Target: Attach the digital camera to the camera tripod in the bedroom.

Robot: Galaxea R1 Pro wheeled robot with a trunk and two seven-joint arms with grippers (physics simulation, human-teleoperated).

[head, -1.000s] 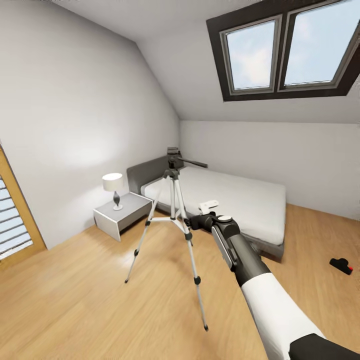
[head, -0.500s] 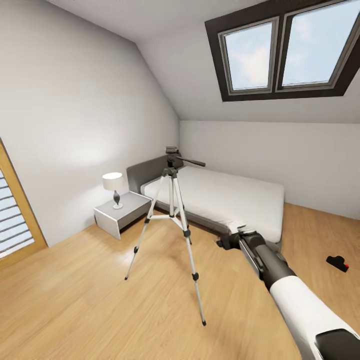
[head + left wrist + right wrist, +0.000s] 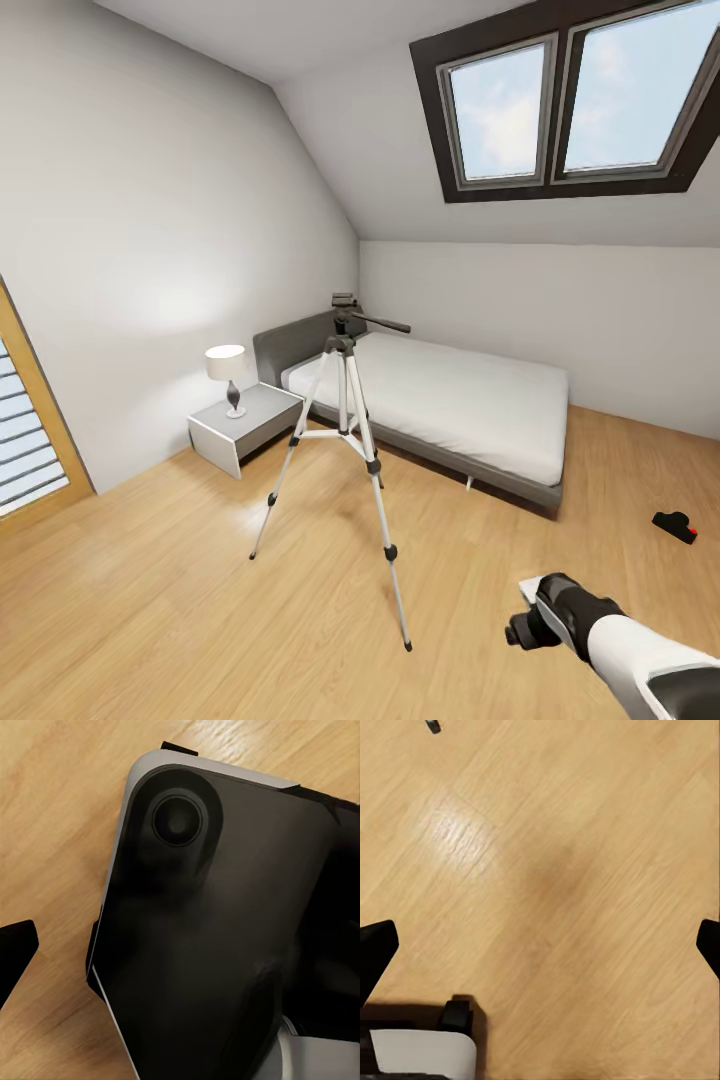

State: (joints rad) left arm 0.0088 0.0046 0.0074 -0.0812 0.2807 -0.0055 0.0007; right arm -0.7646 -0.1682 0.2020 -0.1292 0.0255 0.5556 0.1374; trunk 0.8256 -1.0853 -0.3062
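Black digital camera (image 3: 675,526) lies on floor, right of frame; tripod (image 3: 346,440) centre. Right end effector (image 3: 540,945) wide open, empty. We should approach low, squarely.

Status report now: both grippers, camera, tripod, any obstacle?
Right gripper open, empty. Small black digital camera on floor, far right. Silver-legged camera tripod standing by bed. Path between open.

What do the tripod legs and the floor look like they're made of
The camera tripod legs look like silvery-white metal tubes with a satin sheen, joined by black, probably plastic collars. The floor looks like light varnished wood: plank lines, grain and a soft glare patch show in the right wrist view.
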